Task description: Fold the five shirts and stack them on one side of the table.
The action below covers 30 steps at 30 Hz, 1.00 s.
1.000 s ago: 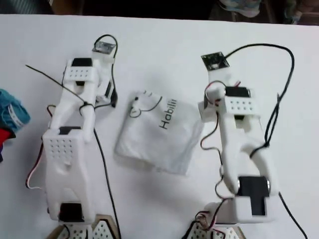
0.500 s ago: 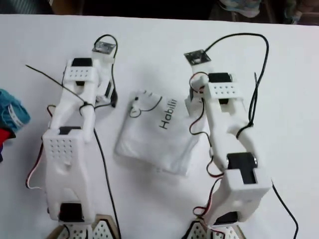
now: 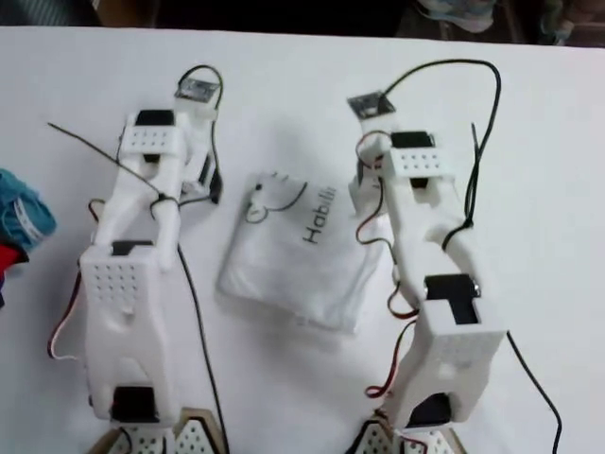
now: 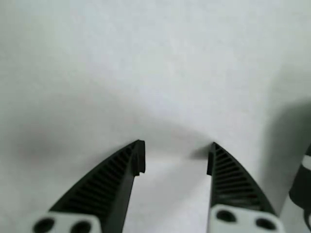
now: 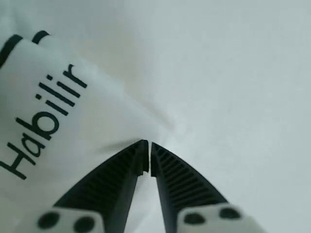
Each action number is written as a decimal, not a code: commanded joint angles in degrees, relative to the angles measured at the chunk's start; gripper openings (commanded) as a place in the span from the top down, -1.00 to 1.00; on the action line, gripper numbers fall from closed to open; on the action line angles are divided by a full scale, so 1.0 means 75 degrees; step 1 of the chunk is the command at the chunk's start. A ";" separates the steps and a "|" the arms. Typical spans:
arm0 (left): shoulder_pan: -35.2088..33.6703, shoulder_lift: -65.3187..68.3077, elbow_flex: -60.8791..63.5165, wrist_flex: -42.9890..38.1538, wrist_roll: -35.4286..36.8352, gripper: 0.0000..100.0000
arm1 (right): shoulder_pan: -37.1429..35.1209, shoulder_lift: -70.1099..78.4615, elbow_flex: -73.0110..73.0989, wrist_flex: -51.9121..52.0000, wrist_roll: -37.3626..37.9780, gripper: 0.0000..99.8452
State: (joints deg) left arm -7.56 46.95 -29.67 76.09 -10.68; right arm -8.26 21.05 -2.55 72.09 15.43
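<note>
A folded white shirt (image 3: 295, 253) with black print lies on the white table (image 3: 302, 85) between the two arms. My right gripper (image 3: 363, 192) is at the shirt's right edge. In the right wrist view, the right gripper (image 5: 148, 151) is shut, its tips down at the border of the white shirt (image 5: 53, 111); whether cloth is pinched is unclear. My left gripper (image 3: 215, 187) is just left of the shirt. In the left wrist view, the left gripper (image 4: 175, 158) stands open over bare table (image 4: 146, 63).
A bunch of blue cloth (image 3: 21, 216) with a bit of red cloth (image 3: 6, 260) below it lies at the table's left edge. Black cables (image 3: 473, 142) loop over the right arm. A thin black wire (image 3: 95, 151) crosses the left arm.
The right arm has swung left, bringing its gripper from beside the shirt to the shirt's right edge. The left arm and the shirt have stayed put.
</note>
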 commanded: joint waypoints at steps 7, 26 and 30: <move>-0.0023 0.0047 -0.0076 -0.0246 0.0070 0.55 | -0.0041 0.0029 -0.1536 0.0557 0.0000 0.96; -0.0023 0.0047 -0.0076 -0.0246 0.0070 0.55 | -0.0041 0.1530 -0.1582 0.1694 -0.0023 0.55; -0.0023 0.0047 -0.0076 -0.0246 0.0070 0.55 | -0.0029 0.1705 -0.1629 0.1577 -0.0023 0.61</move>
State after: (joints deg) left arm -7.56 46.95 -29.67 76.09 -10.68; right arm -8.35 33.89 -12.22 84.13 15.43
